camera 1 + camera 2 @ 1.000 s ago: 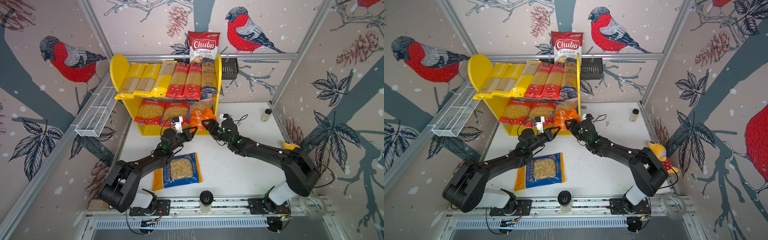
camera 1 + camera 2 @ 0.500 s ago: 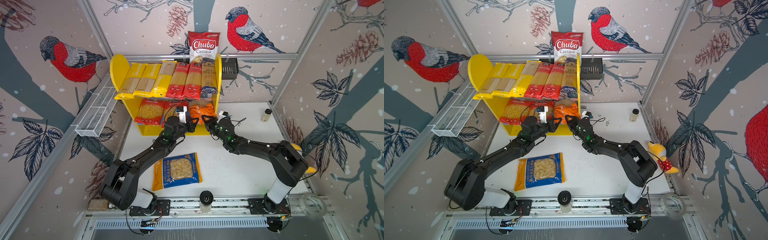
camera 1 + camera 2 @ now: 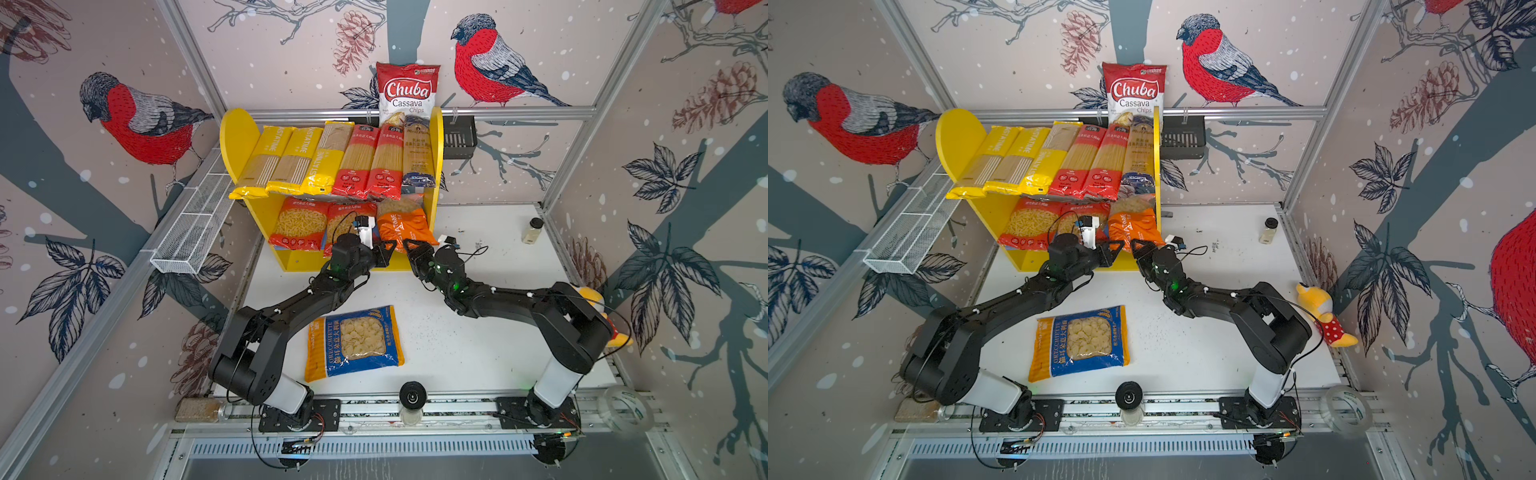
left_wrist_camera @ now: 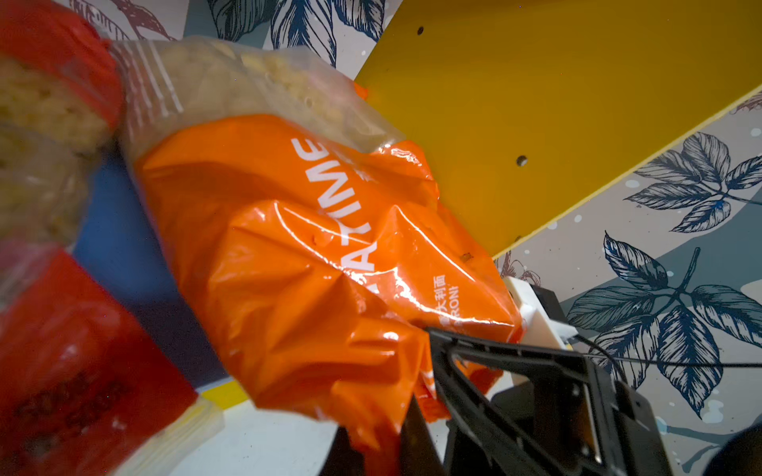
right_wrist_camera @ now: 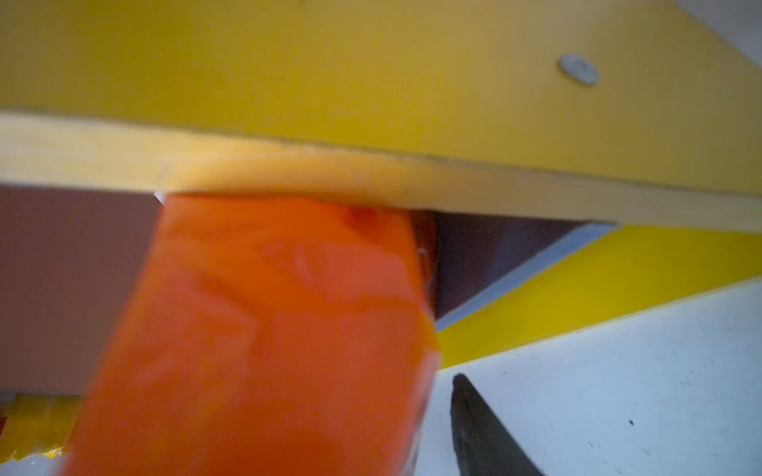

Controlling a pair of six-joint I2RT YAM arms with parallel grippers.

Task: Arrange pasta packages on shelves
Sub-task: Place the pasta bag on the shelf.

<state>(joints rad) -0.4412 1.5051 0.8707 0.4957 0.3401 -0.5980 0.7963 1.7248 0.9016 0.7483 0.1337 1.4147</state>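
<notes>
1. Your left pincer (image 3: 385,252) is pressed together at the front edge of the orange bag (image 3: 405,226), which lies on the shelves' (image 3: 299,259) lower board. Your right pincer (image 3: 411,247) is about half spread.
2. Expect soft, slippery plastic, so take hold at the crimped seam.

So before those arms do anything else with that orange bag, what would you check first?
1. Is the orange bag fully on the lower board: not ok, its front end hangs past the edge.
2. Is the left gripper shut, at the bag's front: ok.
3. Is the right gripper clear of the bag: cannot tell; its wrist view is filled with blurred orange.
4. Do the long packs up top lie side by side: ok.
5. Is the blue-yellow bag shelved: not ok, it lies on the table.
6. Is there room for it on the lower board: cannot tell, probably tight.
</notes>
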